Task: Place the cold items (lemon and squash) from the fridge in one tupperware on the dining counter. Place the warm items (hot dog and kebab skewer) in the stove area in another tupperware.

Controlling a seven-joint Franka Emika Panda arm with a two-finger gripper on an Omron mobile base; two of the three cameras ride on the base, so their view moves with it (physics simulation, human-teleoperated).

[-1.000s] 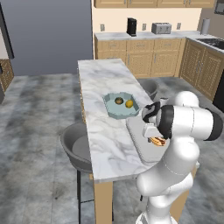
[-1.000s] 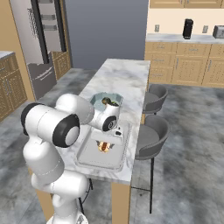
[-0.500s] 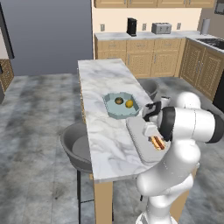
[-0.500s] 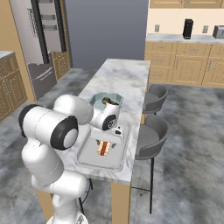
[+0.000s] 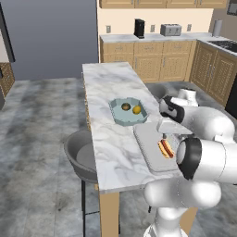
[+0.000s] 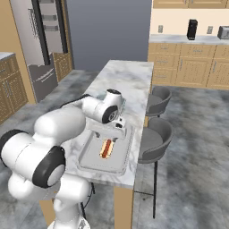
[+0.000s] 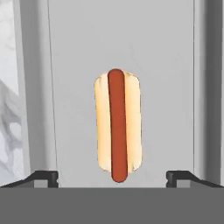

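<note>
Lying flat along the middle of the grey tupperware [image 6: 91, 163] near the counter's [image 5: 109, 83] near end: the hot dog [image 7: 118, 124], bun up, touching no wall. Hovering just above it with jaws spread wide and holding nothing: the gripper [image 7: 112, 177]. Probably handling light, soft and squashy, with a slick sausage, so pinching gently across the bun's middle rather than lengthwise.

I work in a home kitchen: marble counter [image 5: 109, 92] under my pincer, stools [image 6: 154, 136] beside it, wood cabinets [image 5: 157, 65], toaster [image 5: 170, 30] and fridge [image 6: 44, 44] far beyond.
</note>
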